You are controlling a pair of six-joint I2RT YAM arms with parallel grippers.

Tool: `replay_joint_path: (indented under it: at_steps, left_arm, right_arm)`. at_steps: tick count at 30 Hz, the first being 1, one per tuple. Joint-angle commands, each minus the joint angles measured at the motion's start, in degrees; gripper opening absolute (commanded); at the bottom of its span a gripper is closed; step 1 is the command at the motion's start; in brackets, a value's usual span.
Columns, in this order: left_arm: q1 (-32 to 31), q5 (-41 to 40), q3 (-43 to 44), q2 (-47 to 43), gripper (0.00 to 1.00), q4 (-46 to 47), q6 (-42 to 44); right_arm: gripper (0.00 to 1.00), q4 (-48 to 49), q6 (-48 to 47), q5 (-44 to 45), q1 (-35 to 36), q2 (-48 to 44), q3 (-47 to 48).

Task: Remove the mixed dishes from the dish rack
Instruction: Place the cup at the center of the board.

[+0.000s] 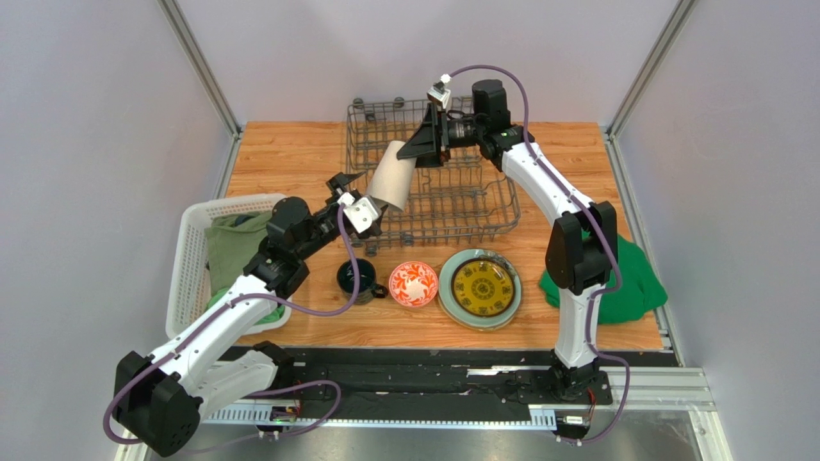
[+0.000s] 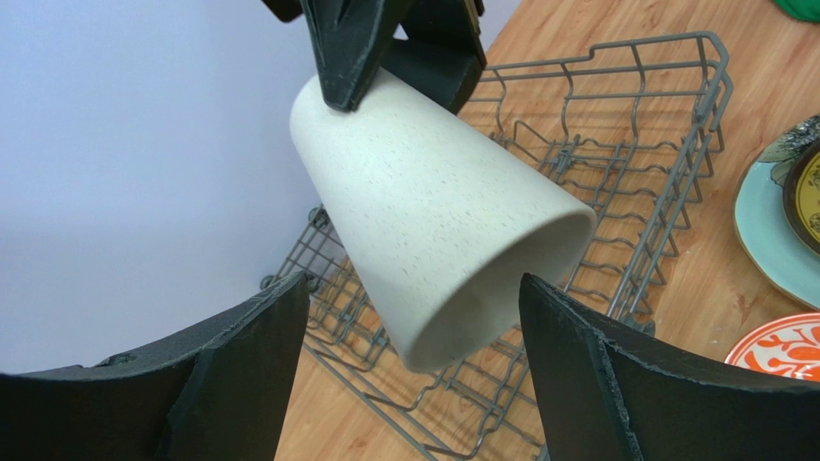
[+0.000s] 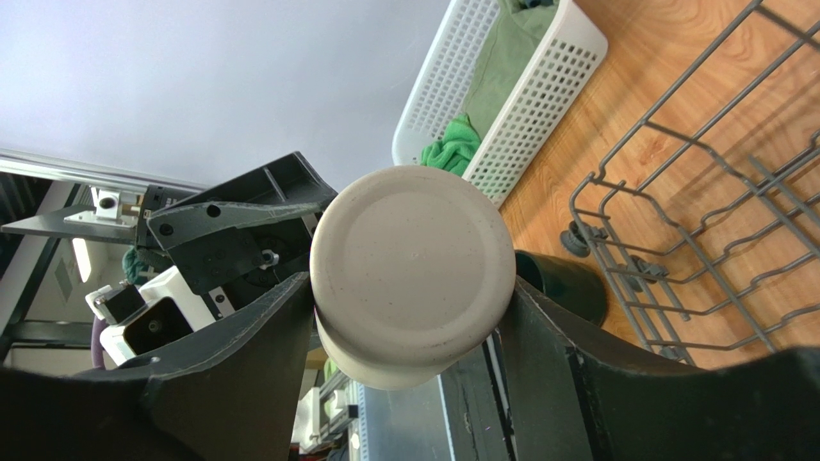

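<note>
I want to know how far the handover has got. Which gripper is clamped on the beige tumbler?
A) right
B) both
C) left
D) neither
A: the right gripper pinches the beige tumbler at its closed base, while the left gripper is open around the rim end, not clamped.

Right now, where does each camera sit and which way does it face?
Top external: above and behind the bases, looking down on the table; both arms show.
Left wrist: on the left arm, looking along the open left gripper toward the beige tumbler, dish rack behind.
Right wrist: on the right arm, looking past the right gripper, clamped on the tumbler's base, toward the white basket.
Shared: all three show the tumbler.
</note>
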Motion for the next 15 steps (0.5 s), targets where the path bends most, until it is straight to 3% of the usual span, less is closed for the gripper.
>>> replay_joint_path:
  at_steps: [1,4,12,15]
  left_arm:
    - [-0.3,-0.6,0.4,0.6,0.82,3.7,0.7]
    - [-0.3,-0.5,0.5,0.9,0.72,3.6,0.7]
    - [-0.3,-0.8,-0.1,0.8,0.60,3.3,0.8]
    - [-0.3,-0.8,-0.3,0.8,0.50,3.2,0.6]
  right_arm:
    - [0.20,2.6,1.8,-2.9,0.8,-2.1,-1.1]
    - [0.20,3.6,2.9,-4.0,1.4,-2.3,-2.0]
    - [0.20,8.4,6.9,-6.8,2.8,-2.8,-4.7]
    - [0.21,9.5,7.7,-7.6,3.2,-3.0,-4.9]
